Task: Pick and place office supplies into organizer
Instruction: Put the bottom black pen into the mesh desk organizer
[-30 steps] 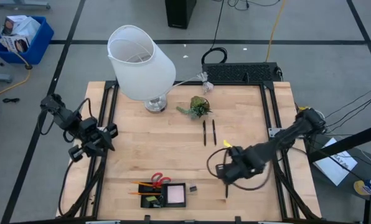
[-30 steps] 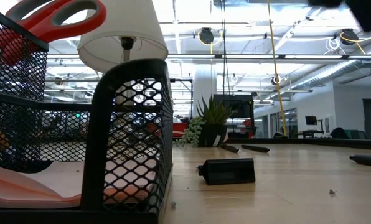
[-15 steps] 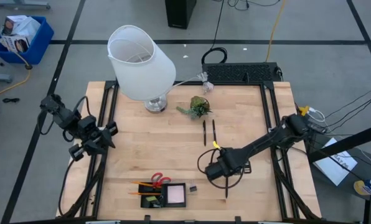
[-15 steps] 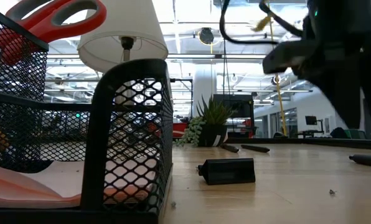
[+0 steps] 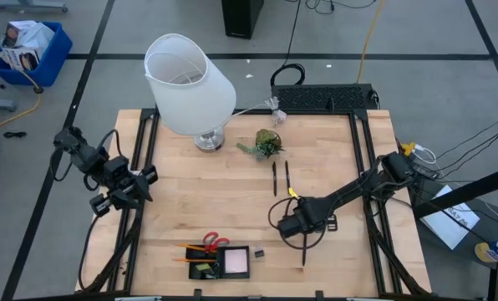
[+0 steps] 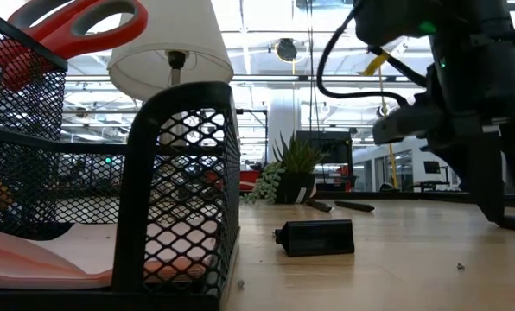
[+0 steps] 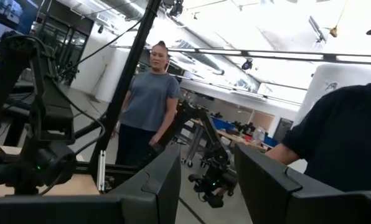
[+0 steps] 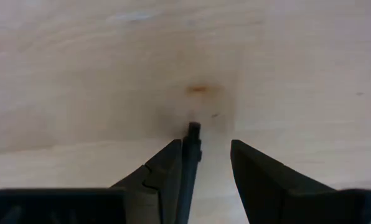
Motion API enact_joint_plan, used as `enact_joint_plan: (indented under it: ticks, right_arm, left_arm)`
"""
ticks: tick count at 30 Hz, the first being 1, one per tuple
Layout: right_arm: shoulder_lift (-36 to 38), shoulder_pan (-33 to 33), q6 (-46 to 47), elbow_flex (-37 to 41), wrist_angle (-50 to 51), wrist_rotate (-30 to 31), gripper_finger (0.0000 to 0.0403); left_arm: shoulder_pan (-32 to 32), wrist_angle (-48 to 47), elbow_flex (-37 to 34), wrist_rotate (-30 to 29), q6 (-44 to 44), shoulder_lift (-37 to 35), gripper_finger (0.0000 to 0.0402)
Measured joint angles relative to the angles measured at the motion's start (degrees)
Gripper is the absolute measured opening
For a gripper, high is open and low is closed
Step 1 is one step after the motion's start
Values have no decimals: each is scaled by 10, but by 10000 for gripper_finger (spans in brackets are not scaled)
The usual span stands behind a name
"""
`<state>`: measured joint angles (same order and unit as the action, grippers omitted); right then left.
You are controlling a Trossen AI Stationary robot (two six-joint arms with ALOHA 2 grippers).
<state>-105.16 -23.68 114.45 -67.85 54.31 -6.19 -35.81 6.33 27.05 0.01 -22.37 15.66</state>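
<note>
A black pen [image 5: 304, 252] lies flat on the table near the front, right of the organizer [image 5: 200, 269]. My right gripper [image 5: 297, 227] points down over the pen's far end, open, with the pen [image 8: 190, 155] between its fingers. The black mesh organizer holds a pink pad [image 5: 235, 262], red-handled scissors [image 5: 212, 242] and orange pencils [image 5: 189, 248]. A small black clip [image 5: 259, 252] lies beside it. Two more black pens [image 5: 281, 178] lie mid-table. My left gripper [image 5: 142, 181] waits open, raised at the table's left edge. My right gripper comes from above, pointing down, with a finger on each side of the pen's end [image 8: 193, 132]. One finger [image 8: 164, 165] stands right against the pen's side; whether it touches, I cannot tell. The pen lies flat on the table.
A white lamp [image 5: 189, 84] and a green plant sprig [image 5: 266, 144] stand at the back, with a black keyboard-like box [image 5: 324, 98] beyond the far edge. In the left wrist view people [image 7: 147, 106] stand in the room beyond the table.
My right gripper has come down toward the table and a little toward its left edge, ending low over the black pen's far end. In the low view it has come into the picture from above. The pen has not moved.
</note>
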Motion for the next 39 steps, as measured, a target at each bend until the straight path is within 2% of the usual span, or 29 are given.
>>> enact_joint_plan:
  ticks: [12, 26, 34, 39]
  right_arm:
    - [1, 1, 2, 15, -40, -11, 123]
    - [3, -31, 21, 26, -81, 1, 19]
    - [7, -34, 17, 31, -95, 34, 31]
    - [7, -29, 3, 28, -113, 76, 23]
  left_arm:
    - [0, 0, 0, 0, -2, 0, 152]
    - [0, 0, 0, 0, 3, 0, 152]
    - [0, -1, 0, 0, -6, 0, 152]
    - [0, -2, 0, 0, -9, 0, 152]
